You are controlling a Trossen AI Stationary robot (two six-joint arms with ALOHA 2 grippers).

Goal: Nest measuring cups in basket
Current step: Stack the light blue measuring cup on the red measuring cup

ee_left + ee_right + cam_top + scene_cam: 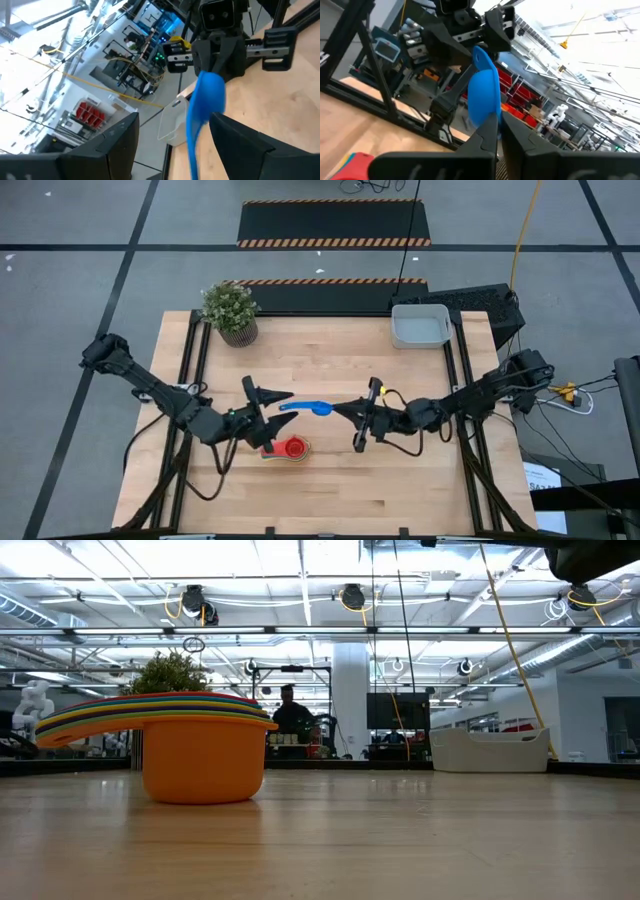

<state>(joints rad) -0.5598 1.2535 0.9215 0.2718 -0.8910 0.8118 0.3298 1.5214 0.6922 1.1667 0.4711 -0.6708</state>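
A light blue measuring cup (pixel 305 407) hangs above the table's middle, between my two grippers. My right gripper (pixel 340 409) is shut on its bowl end. My left gripper (pixel 268 406) is open, and its fingers stand wide on either side of the cup's handle (pixel 192 150) with a gap showing on both sides. The other measuring cups sit nested in a stack (pixel 290 448) on the table below the left gripper. The stack has an orange bowl (pixel 203 762) at the bottom. The light-grey basket (pixel 420 327) stands on the table at the far right. My right gripper pinches the rim of the blue cup's bowl (pixel 489 114) between its two fingers, on the side away from the handle. The fingers come roughly level from the table's right. The cup is lifted clear of the table, and its handle points toward the left gripper.
A potted green plant (pixel 230 312) stands at the table's far left corner. Bare wood lies between the stack and the basket (pixel 490 750). Dark frame rails run along the table's left and right sides.
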